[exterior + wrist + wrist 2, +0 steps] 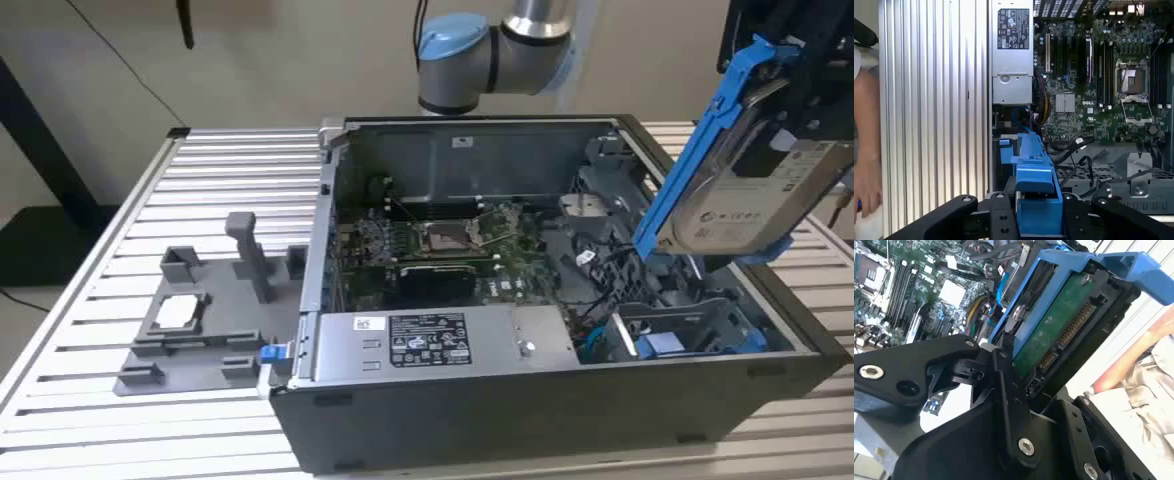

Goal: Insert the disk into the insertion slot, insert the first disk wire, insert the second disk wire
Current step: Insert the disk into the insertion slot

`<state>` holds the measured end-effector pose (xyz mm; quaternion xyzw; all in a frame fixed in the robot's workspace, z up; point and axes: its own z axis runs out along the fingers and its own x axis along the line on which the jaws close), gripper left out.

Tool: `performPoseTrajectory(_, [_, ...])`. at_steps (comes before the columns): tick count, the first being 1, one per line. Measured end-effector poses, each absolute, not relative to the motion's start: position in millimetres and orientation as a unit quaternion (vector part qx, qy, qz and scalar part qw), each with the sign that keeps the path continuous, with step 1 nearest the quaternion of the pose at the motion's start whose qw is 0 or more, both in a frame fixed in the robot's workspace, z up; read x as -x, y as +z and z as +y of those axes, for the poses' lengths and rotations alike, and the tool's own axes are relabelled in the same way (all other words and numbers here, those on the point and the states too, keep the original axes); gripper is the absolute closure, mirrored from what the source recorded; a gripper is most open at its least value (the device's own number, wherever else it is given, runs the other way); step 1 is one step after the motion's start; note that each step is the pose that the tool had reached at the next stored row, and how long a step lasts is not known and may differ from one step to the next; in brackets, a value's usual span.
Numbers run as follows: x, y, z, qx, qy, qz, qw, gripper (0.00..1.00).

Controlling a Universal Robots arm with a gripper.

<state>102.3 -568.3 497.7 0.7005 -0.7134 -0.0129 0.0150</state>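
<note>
The gripper (1037,221) holds the disk (747,190) up in the air. The fingers (1006,370) are closed on it, one on each side, and they press on its blue frame. In the exterior view the disk hangs high at the exterior view's right, over the edge of the open computer box (534,420). It is tilted, with its white label facing out and its blue frame along one side. In the second wrist view you can see the green back of the disk and its row of plug pins.

The slot (674,335) is down inside the box, in the near corner at the exterior view's right. It has blue rails. The disk is well above it and seems not to touch it, though that is hard to see.

Black cables (601,262) lie loose in the box between the slot and the big green board (447,245). A grey metal box (427,342) with a white sticker sits along the front of the computer box.

The computer box stands on a silver table (200,170) with long ridges. A grey holder (200,330) with posts sits on the table at the exterior view's left. The robot arm (487,50) reaches in from behind.

In the first wrist view a person's hand (866,195) is by the table edge.
</note>
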Motion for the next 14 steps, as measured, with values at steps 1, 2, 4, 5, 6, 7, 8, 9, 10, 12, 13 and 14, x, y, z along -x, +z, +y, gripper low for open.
performPoseTrajectory(1, [-102.3,497.7,-568.3,-0.701,-0.013,-0.713,0.015,0.67])
performPoseTrajectory(2, [-102.3,497.7,-568.3,-0.701,-0.013,-0.713,0.015,0.67])
performPoseTrajectory(4, [-102.3,497.7,-568.3,-0.701,-0.013,-0.713,0.015,0.67])
performPoseTrajectory(5, [-102.3,497.7,-568.3,-0.701,-0.013,-0.713,0.015,0.67])
performPoseTrajectory(6, [-102.3,497.7,-568.3,-0.701,-0.013,-0.713,0.015,0.67])
performPoseTrajectory(7, [-102.3,497.7,-568.3,-0.701,-0.013,-0.713,0.015,0.67])
performPoseTrajectory(8, [-102.3,497.7,-568.3,-0.701,-0.013,-0.713,0.015,0.67])
performPoseTrajectory(9, [-102.3,497.7,-568.3,-0.701,-0.013,-0.713,0.015,0.67])
performPoseTrajectory(10, [-102.3,497.7,-568.3,-0.701,-0.013,-0.713,0.015,0.67])
performPoseTrajectory(12, [-102.3,497.2,-568.3,-0.701,-0.013,-0.713,0.015,0.67])
performPoseTrajectory(13, [-102.3,496.2,-568.3,-0.701,-0.013,-0.713,0.015,0.67])
performPoseTrajectory(14, [-102.3,494.9,-568.3,-0.701,-0.013,-0.713,0.015,0.67])
